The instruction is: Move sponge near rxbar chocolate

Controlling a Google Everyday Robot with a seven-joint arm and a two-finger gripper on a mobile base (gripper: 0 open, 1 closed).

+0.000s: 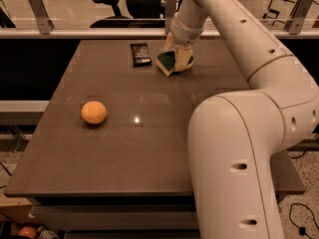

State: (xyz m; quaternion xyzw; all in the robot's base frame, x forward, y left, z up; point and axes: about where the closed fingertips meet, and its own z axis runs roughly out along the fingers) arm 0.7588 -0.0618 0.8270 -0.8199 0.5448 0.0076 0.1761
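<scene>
The sponge (167, 62), dark green on top with pale yellow foam below, is at the far middle of the table, tilted, with its lower edge at the tabletop. My gripper (177, 57) comes down from above and is opening around the sponge's right part. The rxbar chocolate (140, 54), a flat dark wrapper with pale lettering, lies flat just left of the sponge with a small gap between them.
A round orange fruit (93, 112) sits on the left half of the brown table (149, 148). My large white arm fills the right side of the view. A rail and office chairs stand behind the table's far edge.
</scene>
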